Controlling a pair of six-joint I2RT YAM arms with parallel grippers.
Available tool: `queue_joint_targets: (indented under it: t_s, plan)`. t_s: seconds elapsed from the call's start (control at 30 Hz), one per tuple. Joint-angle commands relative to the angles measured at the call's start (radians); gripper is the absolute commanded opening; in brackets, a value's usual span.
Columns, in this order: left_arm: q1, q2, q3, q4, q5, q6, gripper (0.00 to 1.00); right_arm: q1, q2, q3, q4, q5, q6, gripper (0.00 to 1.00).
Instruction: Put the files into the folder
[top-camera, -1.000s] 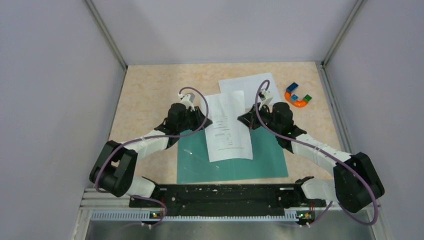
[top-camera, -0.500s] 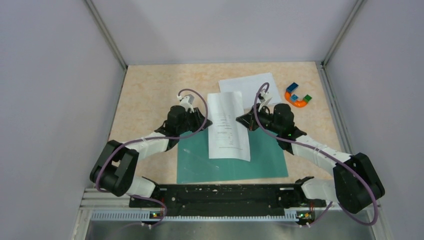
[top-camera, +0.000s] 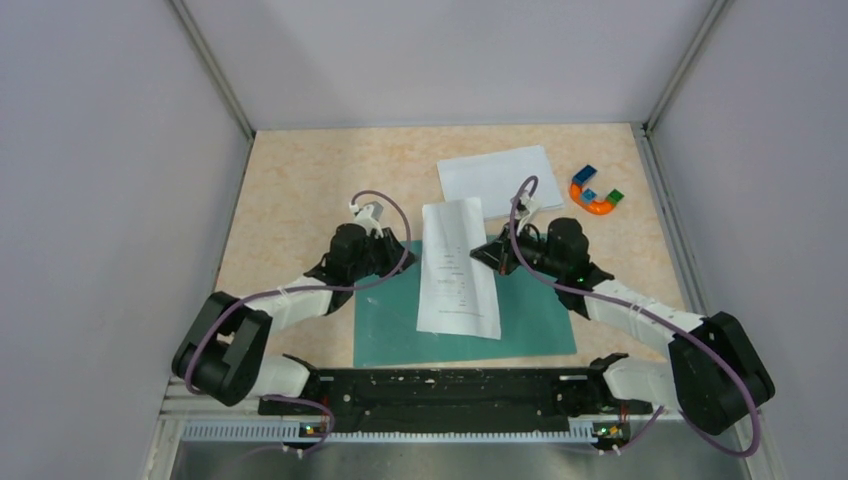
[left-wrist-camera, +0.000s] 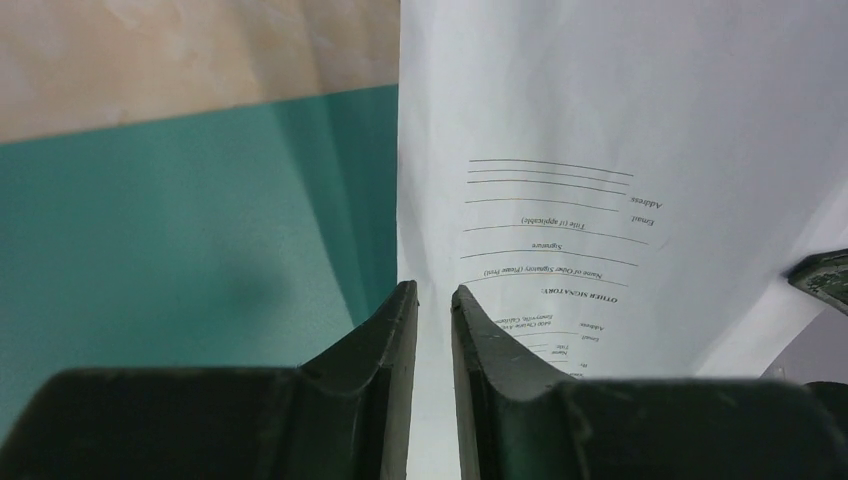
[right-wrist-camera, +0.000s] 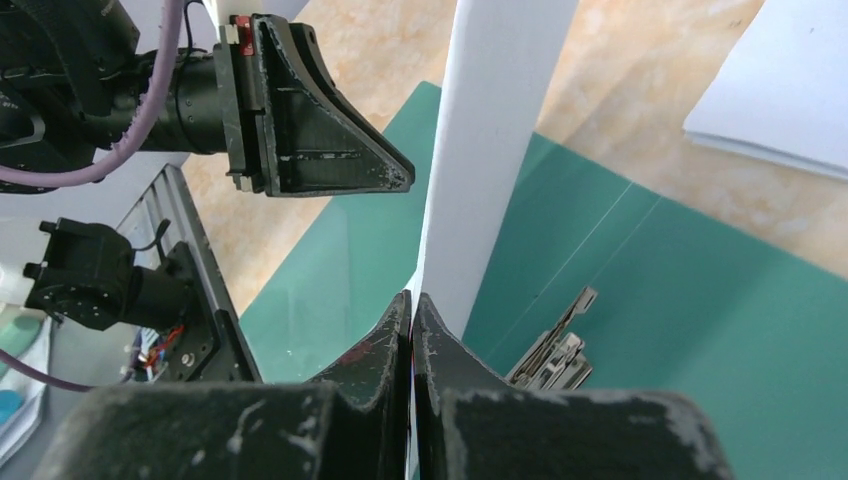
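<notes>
The teal folder (top-camera: 530, 320) lies open and flat at the table's near middle, its metal clip (right-wrist-camera: 555, 350) showing. The printed sheet (top-camera: 457, 270) is over the folder, bowed upward. My right gripper (top-camera: 487, 255) is shut on its right edge, and the right wrist view shows the jaws (right-wrist-camera: 411, 297) pinching the paper (right-wrist-camera: 495, 120). My left gripper (top-camera: 398, 250) is just left of the sheet. Its jaws (left-wrist-camera: 433, 292) stand slightly apart at the sheet's left edge (left-wrist-camera: 600, 120), not gripping it. The nearly blank sheet (top-camera: 497, 175) lies flat on the table behind.
A multicoloured horseshoe toy (top-camera: 597, 192) lies at the far right near the blank sheet. Grey walls enclose the table on the left, the back and the right. The black arm-base rail (top-camera: 440, 388) runs along the near edge.
The left gripper has come slightly nearer, still at the sheet's left edge. The right gripper has carried the printed sheet nearer, further over the folder, and the sheet now looks narrower and more bowed.
</notes>
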Motion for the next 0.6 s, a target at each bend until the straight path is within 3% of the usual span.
queue_joint_targets:
  t_s: [0.0, 0.1, 0.3, 0.57]
  plan:
    - [-0.004, -0.066, -0.017, -0.017, -0.04, -0.009, 0.24, 0.023, -0.023, -0.033, 0.087, -0.009, 0.057, 0.0]
    - [-0.003, -0.102, -0.009, -0.085, -0.082, -0.01, 0.25, 0.036, -0.017, -0.054, 0.125, -0.003, 0.085, 0.0]
    - [-0.004, -0.18, 0.047, -0.38, -0.27, -0.076, 0.39, 0.051, 0.019, -0.062, 0.14, 0.029, 0.108, 0.0]
    - [-0.004, -0.298, 0.062, -0.776, -0.543, -0.265, 0.34, 0.082, 0.11, -0.055, 0.197, 0.057, 0.144, 0.0]
